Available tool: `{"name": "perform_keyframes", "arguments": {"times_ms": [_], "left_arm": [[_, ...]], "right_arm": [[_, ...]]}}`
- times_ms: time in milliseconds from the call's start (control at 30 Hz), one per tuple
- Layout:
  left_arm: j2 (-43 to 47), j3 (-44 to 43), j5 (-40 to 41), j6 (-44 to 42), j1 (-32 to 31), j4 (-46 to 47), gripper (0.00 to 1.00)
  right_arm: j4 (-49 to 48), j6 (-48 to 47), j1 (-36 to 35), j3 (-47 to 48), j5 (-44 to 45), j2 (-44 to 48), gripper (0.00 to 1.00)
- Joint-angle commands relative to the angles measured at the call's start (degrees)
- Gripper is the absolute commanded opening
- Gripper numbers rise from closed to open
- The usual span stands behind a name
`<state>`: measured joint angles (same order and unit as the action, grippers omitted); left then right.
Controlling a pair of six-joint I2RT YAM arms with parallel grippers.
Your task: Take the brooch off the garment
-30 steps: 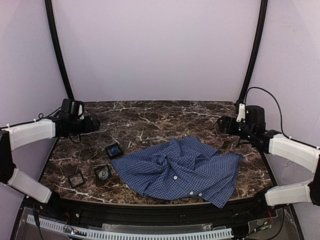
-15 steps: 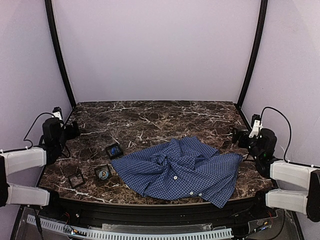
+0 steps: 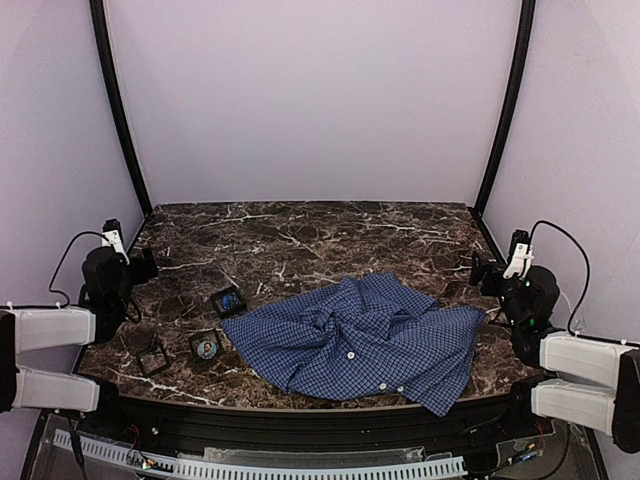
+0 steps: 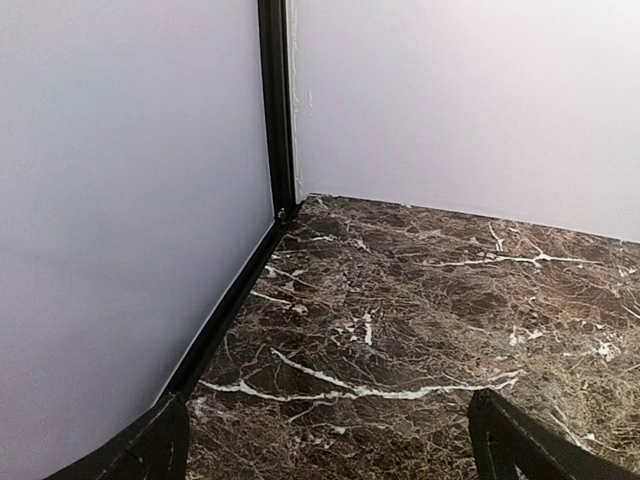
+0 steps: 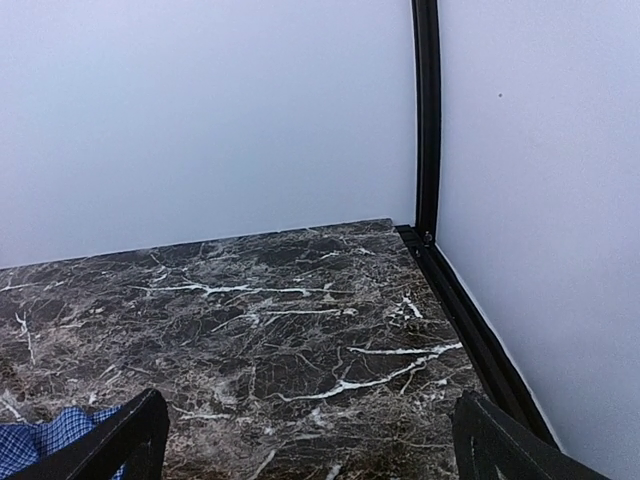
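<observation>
The blue-and-white check shirt (image 3: 360, 340) lies crumpled on the dark marble table (image 3: 300, 235), near the front centre-right. I see white buttons on it but no brooch. A corner of the shirt shows in the right wrist view (image 5: 40, 440). My left gripper (image 3: 143, 264) is open and empty at the table's left edge, far from the shirt; its fingers stand wide apart over bare marble (image 4: 335, 450). My right gripper (image 3: 478, 268) is open and empty at the right edge, just right of the shirt (image 5: 310, 445).
Three small square pieces lie left of the shirt: a black one with a blue centre (image 3: 229, 300), one with a portrait (image 3: 205, 346), and a dark frame-like one (image 3: 152, 357). White walls and black corner posts (image 3: 118, 110) enclose the table.
Both arms have drawn back and down from over the table's sides to its left and right edges. The shirt and the small squares have not moved.
</observation>
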<state>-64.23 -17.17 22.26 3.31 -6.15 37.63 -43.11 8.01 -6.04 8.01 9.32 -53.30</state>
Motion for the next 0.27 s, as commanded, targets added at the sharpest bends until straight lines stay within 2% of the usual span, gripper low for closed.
{"name": "perform_keyframes", "arguments": {"times_ms": [0,233], "left_arm": [[-0.4,0.1,0.2,-1.2,0.3,1.7,0.99],[-0.8,-0.1,-0.3,-1.5,0.3,1.7,0.99]], "right_arm": [[-2.0,-0.5,0.3,-0.8,1.6,0.7,0.99],[-1.8,-0.5,0.2,-0.8,2.0,1.0,0.99]]}}
